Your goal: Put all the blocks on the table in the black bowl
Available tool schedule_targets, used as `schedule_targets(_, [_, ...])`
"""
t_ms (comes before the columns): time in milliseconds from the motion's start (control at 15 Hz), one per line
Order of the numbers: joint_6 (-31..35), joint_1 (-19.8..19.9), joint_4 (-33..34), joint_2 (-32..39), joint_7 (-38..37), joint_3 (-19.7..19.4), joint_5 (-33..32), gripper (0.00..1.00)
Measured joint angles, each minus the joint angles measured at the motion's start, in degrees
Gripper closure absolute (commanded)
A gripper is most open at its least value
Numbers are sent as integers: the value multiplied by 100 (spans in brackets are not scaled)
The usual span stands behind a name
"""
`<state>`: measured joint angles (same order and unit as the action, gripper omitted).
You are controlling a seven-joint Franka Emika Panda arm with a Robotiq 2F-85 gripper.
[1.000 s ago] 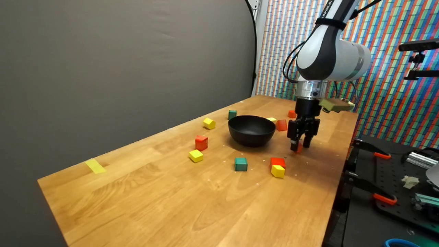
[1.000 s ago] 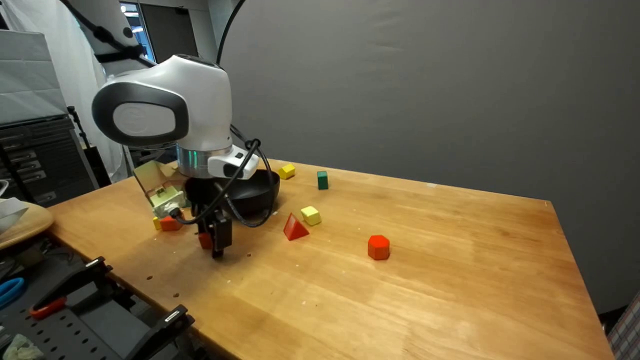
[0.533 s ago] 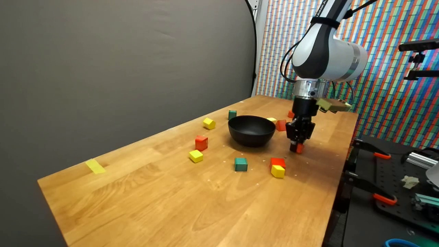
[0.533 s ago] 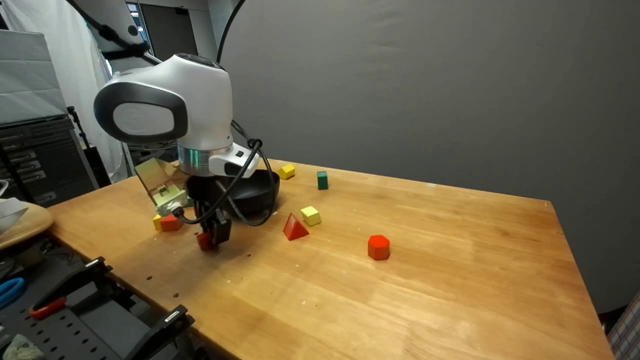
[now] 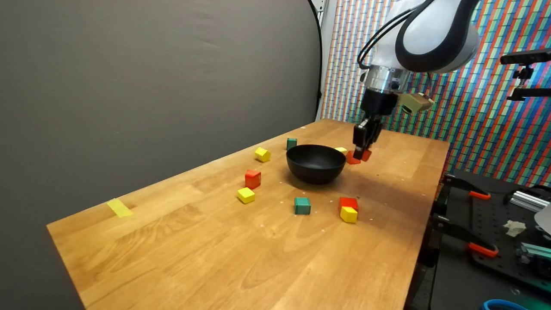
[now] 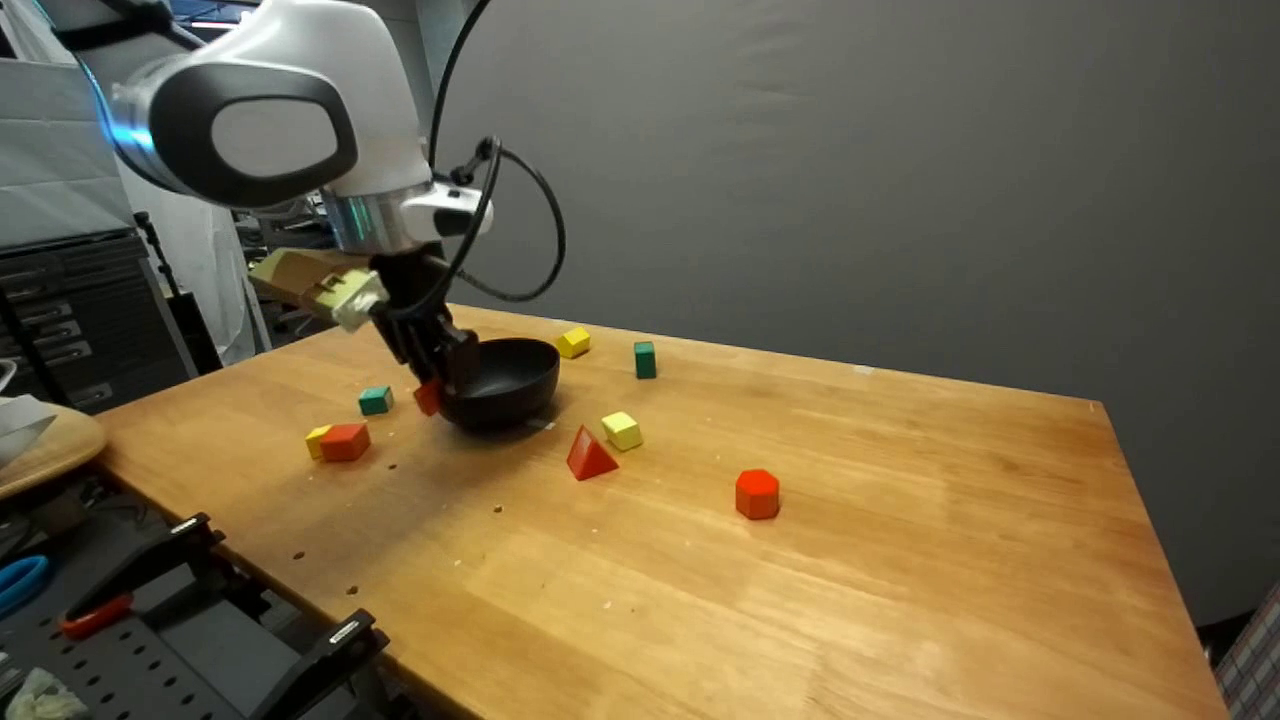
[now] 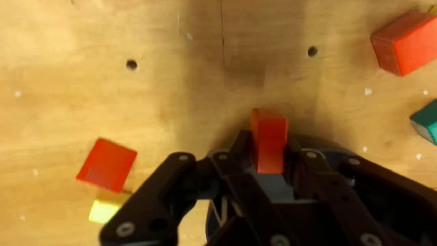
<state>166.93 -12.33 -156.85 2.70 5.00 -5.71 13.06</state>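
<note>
A: Nearest end, what's obscured?

B: In an exterior view, a yellow block (image 5: 348, 215) partly covers a red block (image 5: 348, 202). Just beyond, a green block (image 5: 302, 206), cropped by the wrist view's right edge. Farther, the black bowl (image 5: 315, 170) hides part of a pale yellow block (image 5: 341, 150); the gripper (image 7: 268, 145) overlaps a red pyramid (image 5: 351, 158).

A: Gripper state?

B: Clamped on a red oblong block (image 5: 366, 155), which in an exterior view hangs tilted, clear of the table (image 5: 193, 258), right of the bowl. Contact with the rim: cannot tell.
</note>
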Motion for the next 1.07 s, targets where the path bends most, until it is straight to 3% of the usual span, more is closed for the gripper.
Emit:
schedule_targets(133, [8, 0, 143, -326, -375, -28, -907, 94])
schedule_targets(267, [8, 199, 454, -446, -398, 182, -1296, 94])
schedule_targets(467, [6, 345, 1009, -128, -245, 411, -1293, 94])
schedule_targets(733, [1, 533, 1728, 960, -29, 740, -1006, 94])
schedule_targets(800, [-2, 605, 1873, 1251, -7, 834, -965, 88])
schedule_targets(867, [-3, 680, 1993, 1522, 7, 918, -953, 50])
schedule_targets(933, [-3, 752, 2087, 1754, 18, 991, -953, 48])
schedule_targets(1067, [-2, 929, 2222, 2069, 60, 1156, -944, 34])
